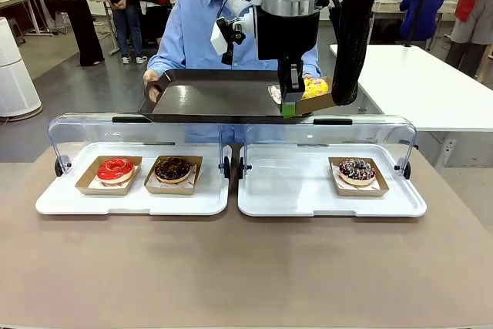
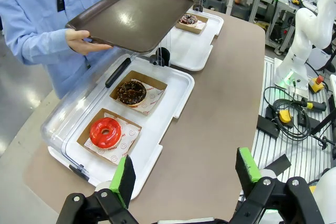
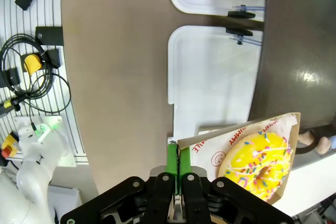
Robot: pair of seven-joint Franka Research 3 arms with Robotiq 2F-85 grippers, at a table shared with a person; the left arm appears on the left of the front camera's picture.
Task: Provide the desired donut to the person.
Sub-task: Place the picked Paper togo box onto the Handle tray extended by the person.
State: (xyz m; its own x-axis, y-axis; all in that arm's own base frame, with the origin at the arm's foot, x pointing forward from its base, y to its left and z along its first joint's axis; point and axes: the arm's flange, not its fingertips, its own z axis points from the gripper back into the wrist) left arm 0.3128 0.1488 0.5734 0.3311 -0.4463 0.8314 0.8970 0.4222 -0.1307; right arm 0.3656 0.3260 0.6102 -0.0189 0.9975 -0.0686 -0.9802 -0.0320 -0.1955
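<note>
Now, front view, yellow donut [image 1: 314, 87]: in its cardboard tray [image 1: 320, 102] at the near right corner of the person's [image 1: 192, 28] serving tray [image 1: 208, 94]; whether set down, I cannot tell.
Front view, right gripper [image 1: 289, 105]: clamped on the cardboard's near rim.
Left wrist view, left gripper [image 2: 185, 170]: jaws wide apart, holding nothing, above the table [image 2: 220, 103] near its edge on my side.
Right wrist view, pads [image 3: 171, 156]: pressed on the thin cardboard wall, clear of the icing.
Handling, judged: light, soft, easily smeared; take the stiff rim and keep it level.
</note>
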